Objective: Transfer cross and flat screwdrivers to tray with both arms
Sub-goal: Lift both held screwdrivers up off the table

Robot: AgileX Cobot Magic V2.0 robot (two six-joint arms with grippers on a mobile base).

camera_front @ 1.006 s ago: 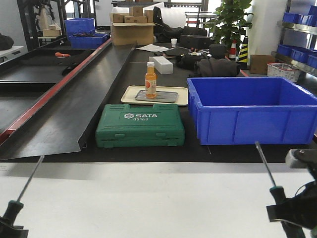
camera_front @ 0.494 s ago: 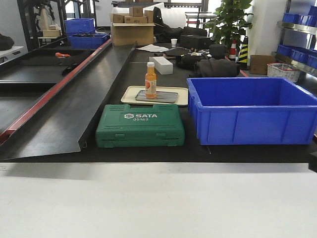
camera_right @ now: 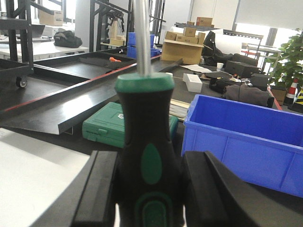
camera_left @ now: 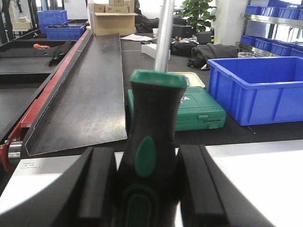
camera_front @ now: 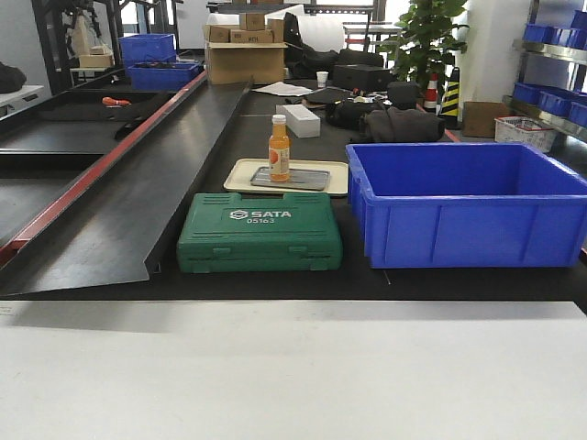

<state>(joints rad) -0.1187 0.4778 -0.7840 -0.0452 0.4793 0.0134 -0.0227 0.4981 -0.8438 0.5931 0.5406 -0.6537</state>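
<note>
In the left wrist view my left gripper is shut on the black-and-green handle of a screwdriver, whose metal shaft points up and out of the frame. The right wrist view shows my right gripper shut the same way on the second screwdriver, shaft upright as well. Both tips are cut off, so I cannot tell cross from flat. Both grippers hang over the white table. Neither gripper nor screwdriver shows in the front view. The tray is in view.
Beyond the white table lie a green SATA tool case, a deep blue bin, and a small cream tray with an orange bottle. A long dark metal ramp runs along the left.
Two seconds ago both screwdrivers and gripper parts showed at the bottom corners of the front view. They have since dropped out of that view.
</note>
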